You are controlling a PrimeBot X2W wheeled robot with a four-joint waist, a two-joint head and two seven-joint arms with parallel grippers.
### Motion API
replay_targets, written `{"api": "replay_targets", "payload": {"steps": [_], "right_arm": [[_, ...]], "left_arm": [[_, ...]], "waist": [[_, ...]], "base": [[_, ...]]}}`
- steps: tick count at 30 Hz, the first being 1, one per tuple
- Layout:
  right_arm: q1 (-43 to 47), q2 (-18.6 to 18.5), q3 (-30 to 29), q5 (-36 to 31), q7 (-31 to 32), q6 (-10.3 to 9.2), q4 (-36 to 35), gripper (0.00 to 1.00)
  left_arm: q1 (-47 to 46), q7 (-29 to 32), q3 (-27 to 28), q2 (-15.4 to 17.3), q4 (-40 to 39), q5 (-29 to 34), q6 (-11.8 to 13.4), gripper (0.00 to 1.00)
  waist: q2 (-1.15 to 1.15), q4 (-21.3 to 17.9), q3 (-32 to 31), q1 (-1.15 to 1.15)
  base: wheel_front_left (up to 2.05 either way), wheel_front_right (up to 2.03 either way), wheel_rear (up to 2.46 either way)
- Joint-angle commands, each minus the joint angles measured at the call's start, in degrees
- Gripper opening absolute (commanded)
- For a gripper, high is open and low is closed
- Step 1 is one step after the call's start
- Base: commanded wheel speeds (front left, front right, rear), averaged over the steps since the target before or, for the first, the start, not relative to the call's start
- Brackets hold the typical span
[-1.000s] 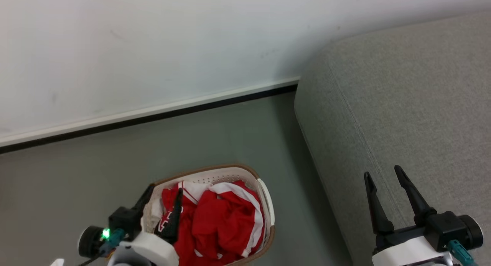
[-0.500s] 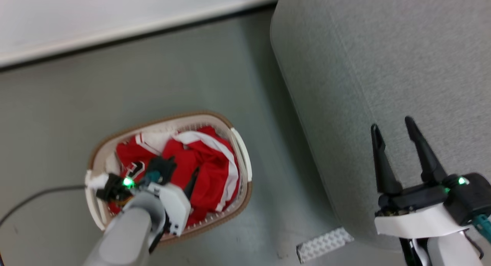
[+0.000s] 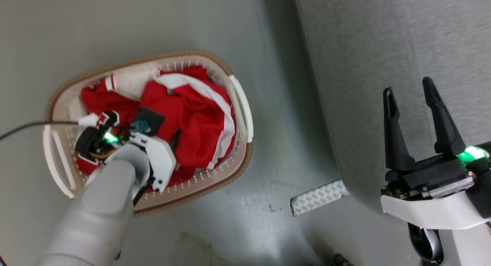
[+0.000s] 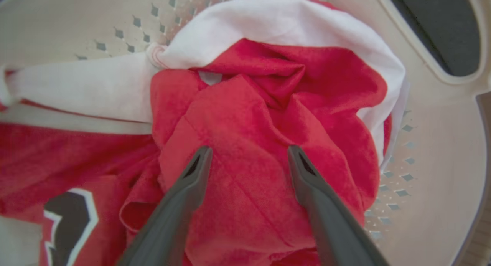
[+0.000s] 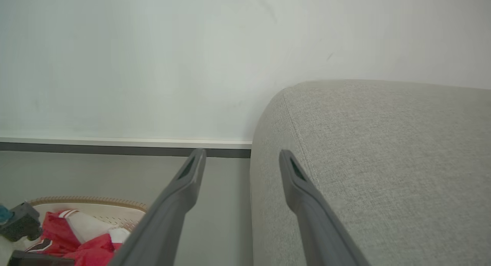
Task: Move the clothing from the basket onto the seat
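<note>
The basket [image 3: 241, 104], cream with a brown rim, stands on the floor left of the seat [image 3: 383, 35], a grey sofa. Crumpled red clothing [image 3: 191, 116] with white trim fills it. My left arm [image 3: 115, 181] reaches down into the basket. In the left wrist view my left gripper [image 4: 249, 151] is open, its fingers astride a raised fold of red clothing [image 4: 249, 116], tips at the cloth. A jersey's black numeral [image 4: 65, 220] lies lower left. My right gripper [image 3: 408, 87] hangs open and empty over the seat's edge; its wrist view shows the right gripper [image 5: 241, 154] beside the seat [image 5: 364, 162].
A white textured strip [image 3: 318, 197] lies on the grey floor by the sofa's foot. A black cable [image 3: 23, 127] runs off to the left from the basket. A white wall with a dark baseboard [image 5: 96, 147] stands behind the basket [image 5: 88, 208].
The head camera has tilted down, so the whole picture shifted. My left arm has swung over the basket and now points down into the clothing. Both grippers stay open.
</note>
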Motion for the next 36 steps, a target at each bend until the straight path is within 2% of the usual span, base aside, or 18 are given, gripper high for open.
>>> {"api": "replay_targets", "payload": {"steps": [1,7,8,9,10,15,21,28,36], "right_arm": [[-1.3,0.0,-0.1,-0.6,-0.1,-0.12,-1.1,1.00],[-1.5,0.0,0.2,-0.7,-0.1,-0.12,-2.7,1.00],[-1.3,0.0,0.2,-0.8,-0.1,-0.12,-2.8,1.00],[-1.2,0.0,0.2,-0.8,-0.1,-0.12,-2.9,1.00],[-1.0,0.0,0.2,-0.8,-0.1,-0.12,-3.0,1.00],[-1.6,0.0,0.2,-0.7,-0.1,-0.12,-2.3,1.00],[-1.7,0.0,-0.5,-1.3,-0.1,-0.12,-0.7,1.00],[1.0,0.0,-1.5,-1.5,-0.2,-0.12,2.3,1.00],[6.4,0.0,-2.8,-2.6,-0.1,-0.12,6.3,1.00]], "left_arm": [[-2.3,1.0,-1.2,0.7,1.1,-1.1,0.1,1.00],[-5.2,1.8,-3.5,1.2,3.4,-3.3,0.1,1.00],[-5.6,1.4,-3.8,1.2,3.8,-3.5,0.1,0.69],[-6.0,0.8,-4.2,1.3,4.1,-3.5,0.1,0.07],[-6.3,0.4,-4.7,1.3,4.5,-3.5,0.1,0.00],[-6.2,-2.3,-6.9,-0.1,5.6,-4.9,0.1,0.00],[-3.9,-6.4,-8.2,-2.5,4.0,-11.0,0.1,0.00],[2.5,-9.3,-9.6,-3.8,-2.9,-21.3,0.1,0.00],[11.4,-10.1,-10.4,-3.0,-13.5,-31.1,0.1,0.00]], "waist": [[0.00,0.4,3.5,-0.01],[0.00,0.6,6.5,-0.01],[0.00,0.6,6.7,-0.01],[0.00,0.7,6.8,-0.01],[0.00,0.8,6.9,-0.01],[0.00,1.3,6.1,-0.01],[0.00,3.6,0.9,-0.01],[0.00,6.6,-9.5,-0.01],[0.00,10.0,-22.7,-0.01]], "base": [[0.00,0.00,0.00],[0.00,0.00,0.00],[0.00,0.00,0.00],[0.00,0.00,0.00],[0.00,0.00,0.00],[0.00,0.00,0.00],[0.00,0.00,0.00],[0.00,0.00,0.00],[0.00,0.00,0.00]]}}
